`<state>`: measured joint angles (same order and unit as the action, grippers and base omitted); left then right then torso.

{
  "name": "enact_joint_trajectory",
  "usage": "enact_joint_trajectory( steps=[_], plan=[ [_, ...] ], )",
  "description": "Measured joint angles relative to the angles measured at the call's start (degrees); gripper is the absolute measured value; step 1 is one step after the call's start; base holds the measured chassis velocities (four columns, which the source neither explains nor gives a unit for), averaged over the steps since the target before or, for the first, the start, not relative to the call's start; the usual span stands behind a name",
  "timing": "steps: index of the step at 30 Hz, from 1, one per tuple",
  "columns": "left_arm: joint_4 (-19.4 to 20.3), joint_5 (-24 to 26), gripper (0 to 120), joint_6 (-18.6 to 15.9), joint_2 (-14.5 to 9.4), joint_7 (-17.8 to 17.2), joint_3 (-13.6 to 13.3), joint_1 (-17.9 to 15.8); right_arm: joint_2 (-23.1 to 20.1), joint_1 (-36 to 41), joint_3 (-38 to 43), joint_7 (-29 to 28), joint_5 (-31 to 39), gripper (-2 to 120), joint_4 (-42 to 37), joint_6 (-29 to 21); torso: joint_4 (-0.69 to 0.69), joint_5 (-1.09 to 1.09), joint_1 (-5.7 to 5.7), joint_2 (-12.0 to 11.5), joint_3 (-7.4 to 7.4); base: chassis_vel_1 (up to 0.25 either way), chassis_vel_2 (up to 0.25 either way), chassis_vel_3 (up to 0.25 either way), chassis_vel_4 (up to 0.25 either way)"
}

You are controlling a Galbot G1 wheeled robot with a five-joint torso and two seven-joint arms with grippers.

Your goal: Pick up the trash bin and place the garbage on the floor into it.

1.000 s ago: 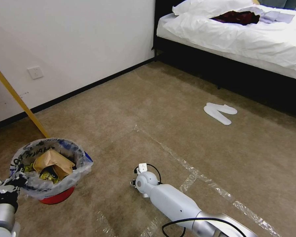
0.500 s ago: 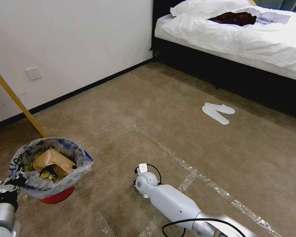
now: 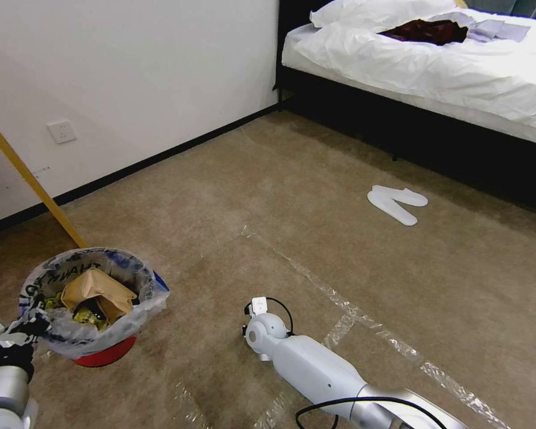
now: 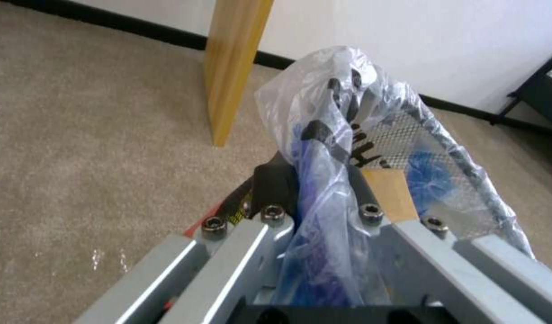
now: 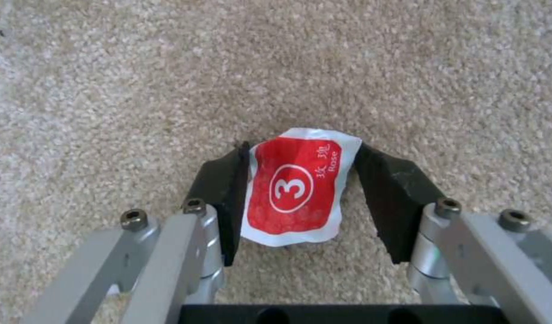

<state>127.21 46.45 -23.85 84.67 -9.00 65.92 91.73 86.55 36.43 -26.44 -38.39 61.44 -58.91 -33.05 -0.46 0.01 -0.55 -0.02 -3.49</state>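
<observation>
The trash bin (image 3: 104,353), a small red bucket lined with a printed clear bag, stands on the carpet at my front left. A brown paper bag (image 3: 95,292) and yellow scraps of garbage lie inside it. My left gripper (image 3: 27,330) is shut on the bag's rim (image 4: 347,112) at the near side. My right gripper (image 5: 300,166) is lowered to the floor and stands open around a red wrapper (image 5: 293,189) marked "3". One pad lies along the wrapper's edge. The other pad meets only a corner.
A slanted yellow wooden leg (image 3: 30,179) stands just behind the bin by the white wall. A pair of white slippers (image 3: 397,204) lies beside the bed (image 3: 435,65) at the far right. Shiny tape lines (image 3: 351,313) cross the beige carpet.
The head view has shifted slightly. Both arms, the bin and the wrapper have stayed where they were.
</observation>
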Motion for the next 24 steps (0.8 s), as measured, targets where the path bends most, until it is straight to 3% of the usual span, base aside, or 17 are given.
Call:
enact_joint_trajectory(
  steps=[7,9,11,24],
  plan=[
    [-0.2,-0.1,5,0.0,0.0,0.0,-0.1,0.0,-0.3,0.0,-0.1,-0.7,0.0,32,-0.4,-0.2,-0.02,-0.02,0.00,0.0,0.01,0.000,0.000,0.000,0.000],
    [-0.3,-0.2,4,0.0,0.0,0.0,-0.2,-0.1,-0.5,0.0,-0.1,-0.9,0.0,19,-0.6,-0.3,-0.03,-0.03,0.00,0.0,0.01,0.000,0.000,0.000,0.000],
    [-0.3,-0.2,4,0.0,0.0,0.0,-0.2,-0.1,-0.6,0.0,-0.1,-1.0,0.0,16,-0.8,-0.3,-0.02,-0.03,0.00,0.0,0.01,0.000,0.000,0.000,0.000],
    [-0.4,-0.2,4,-0.1,0.0,0.0,-0.3,-0.3,-1.7,0.2,-0.2,-1.5,0.2,11,-2.3,-0.6,0.00,0.00,0.00,0.0,0.01,0.000,0.000,0.000,0.000]
  ],
)
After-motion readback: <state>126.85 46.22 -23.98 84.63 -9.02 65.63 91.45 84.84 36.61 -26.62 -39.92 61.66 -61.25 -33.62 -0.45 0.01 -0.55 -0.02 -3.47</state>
